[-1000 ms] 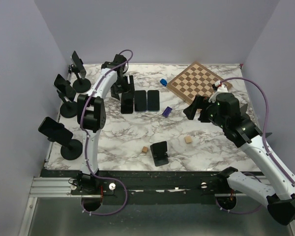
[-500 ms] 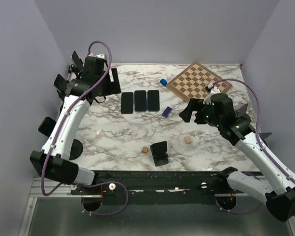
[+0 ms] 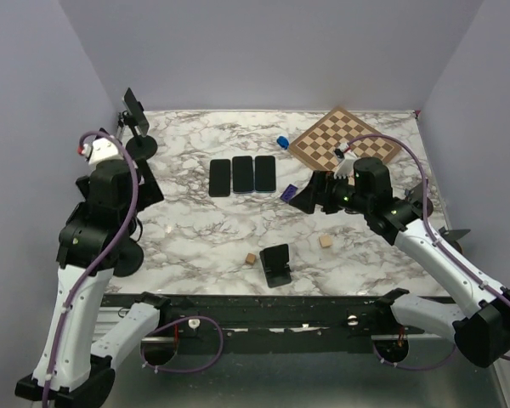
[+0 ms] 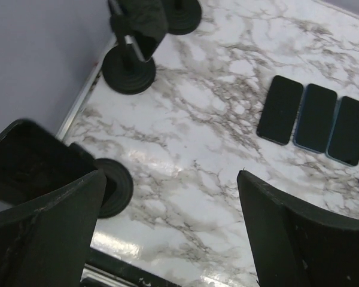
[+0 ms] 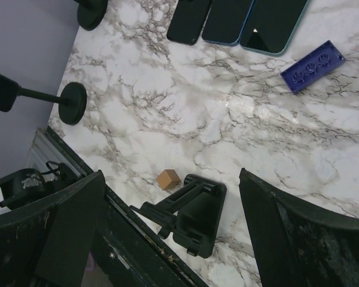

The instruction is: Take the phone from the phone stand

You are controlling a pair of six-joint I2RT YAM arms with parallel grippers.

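Phone (image 3: 133,105) sits on phone stand (image 3: 141,150), 10 o'clock corner of surface (image 3: 204,229). Three other phones (image 3: 242,174) lie flat mid-surface. Left gripper (image 4: 170,176) fully spread, empty; right gripper (image 5: 172,173) same. Phone prob. rigid, light, slick glass, so pinch long edges mid-body, lift w/o tipping stand.
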